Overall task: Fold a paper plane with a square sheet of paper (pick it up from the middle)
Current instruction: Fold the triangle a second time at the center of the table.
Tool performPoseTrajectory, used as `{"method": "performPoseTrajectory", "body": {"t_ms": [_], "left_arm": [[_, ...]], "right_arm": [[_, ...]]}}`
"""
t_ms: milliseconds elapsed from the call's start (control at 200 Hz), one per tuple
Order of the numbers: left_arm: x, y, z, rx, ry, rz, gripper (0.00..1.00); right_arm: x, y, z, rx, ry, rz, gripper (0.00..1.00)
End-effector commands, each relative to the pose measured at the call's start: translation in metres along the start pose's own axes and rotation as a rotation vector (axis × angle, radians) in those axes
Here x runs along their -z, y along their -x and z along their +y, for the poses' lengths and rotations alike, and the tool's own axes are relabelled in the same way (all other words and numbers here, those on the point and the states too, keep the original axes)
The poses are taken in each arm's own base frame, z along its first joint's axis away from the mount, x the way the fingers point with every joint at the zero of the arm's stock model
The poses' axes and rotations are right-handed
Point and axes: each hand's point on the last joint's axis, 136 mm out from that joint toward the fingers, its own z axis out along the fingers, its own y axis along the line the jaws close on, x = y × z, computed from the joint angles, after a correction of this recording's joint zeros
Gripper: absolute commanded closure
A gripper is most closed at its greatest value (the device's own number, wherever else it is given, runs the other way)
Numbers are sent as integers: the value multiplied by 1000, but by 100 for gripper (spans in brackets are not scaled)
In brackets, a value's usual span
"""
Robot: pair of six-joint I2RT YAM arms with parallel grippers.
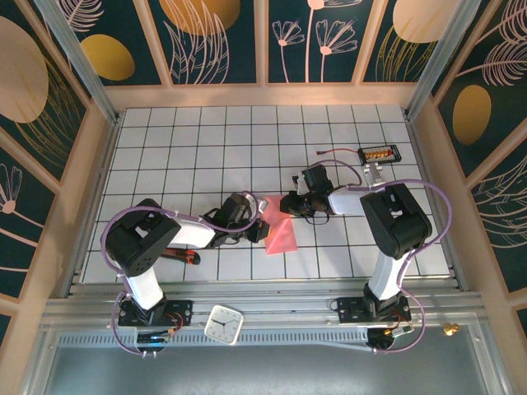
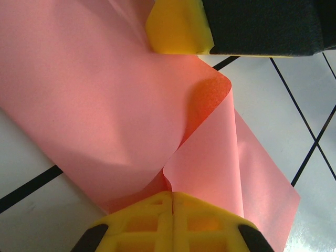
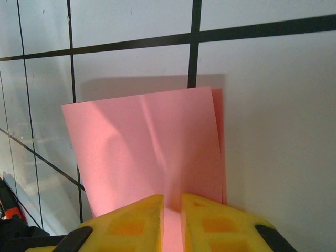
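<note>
Reaching the thin salmon-pink square sheet of paper (image 1: 278, 232) from two sides, your arms are meeting near the middle of the white tiled table (image 1: 206, 140) with its black grid lines. Your left gripper (image 2: 172, 202) is pressing its yellow fingers together on a curled-over flap. Your right gripper (image 3: 172, 207) has a doubled edge loosely in the thin slit between its fingers. The paper is lying partly folded on the tiles between them.

The small white square clock (image 1: 223, 323) is sitting on the metal rail by the arm bases, its dial too small for you to read. Dark teal wall panels (image 1: 222, 41) with gold discs and pale line-drawn plants are enclosing the table.

You are working with two arms, one sheet, one clock, one red-handled black tool (image 1: 183, 256) lying beside the left arm, and one small black rectangular device (image 1: 380, 153) with a red wire at the far right.
</note>
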Motion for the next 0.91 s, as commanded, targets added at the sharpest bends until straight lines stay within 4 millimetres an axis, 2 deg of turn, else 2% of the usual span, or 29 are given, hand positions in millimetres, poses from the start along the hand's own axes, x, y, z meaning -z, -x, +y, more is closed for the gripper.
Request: {"method": "performPoseTrajectory", "body": {"t_ms": [0, 230, 365, 530, 656, 781, 901], "left_arm": [[-6, -19, 17, 15, 61, 65, 100], [-7, -32, 30, 21, 127, 139, 100], [-5, -43, 33, 37, 143, 180, 100], [-2, -54, 37, 55, 157, 215, 100], [-4, -54, 38, 55, 162, 219, 100], [-5, -53, 38, 58, 161, 219, 100], [-5, -53, 39, 62, 164, 220, 100]], "right_arm": [[-8, -17, -16, -16, -64, 51, 82], [-7, -14, -13, -9, -62, 47, 81], [-2, -5, -3, 9, -45, 33, 79], [16, 15, 20, 48, -12, -10, 77], [33, 24, 32, 65, -5, -50, 77], [51, 13, 35, 41, 6, -76, 77], [65, -16, 43, 4, 82, -93, 85]]}}
